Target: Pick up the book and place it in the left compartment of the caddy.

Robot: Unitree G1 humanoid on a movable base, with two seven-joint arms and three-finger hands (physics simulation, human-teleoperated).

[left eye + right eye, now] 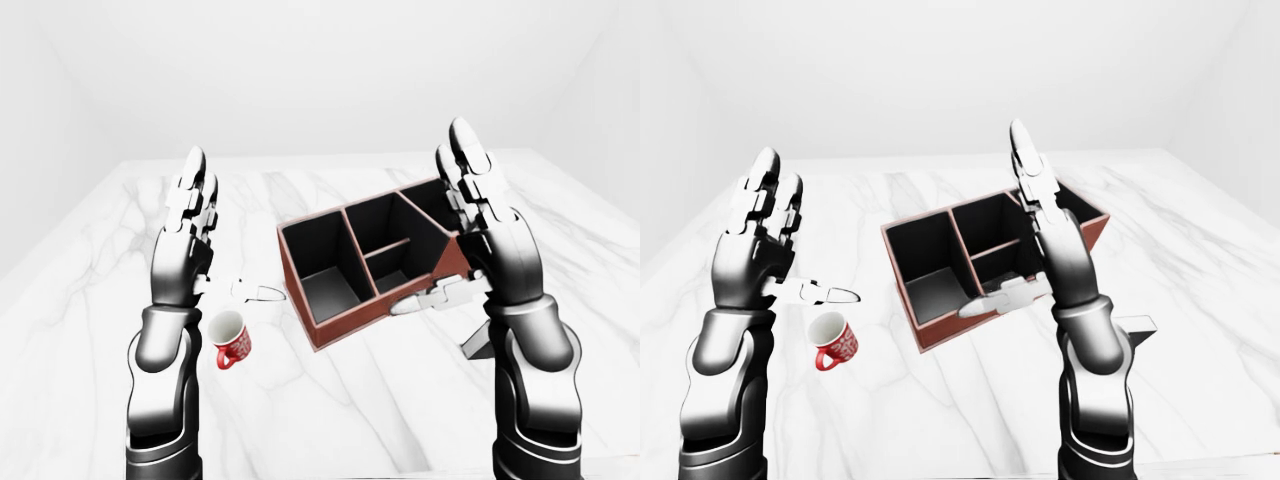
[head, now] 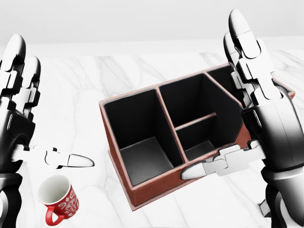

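The red-brown caddy (image 2: 156, 188) with black compartments stands at the middle of the head view, its large left compartment (image 2: 140, 142) empty. My left hand (image 2: 53, 102) is raised at the view's left, open, fingers up and thumb pointing right. My right hand (image 2: 210, 95) is raised and open before the caddy's right end, holding nothing. A grey flat thing (image 1: 1137, 329), perhaps the book, peeks out behind my right forearm and is mostly hidden.
A red mug (image 2: 59, 200) with a white inside stands upright below my left thumb, left of the caddy. Everything rests on a white marble table (image 1: 90, 300), whose far edge runs across the eye views; white walls lie beyond.
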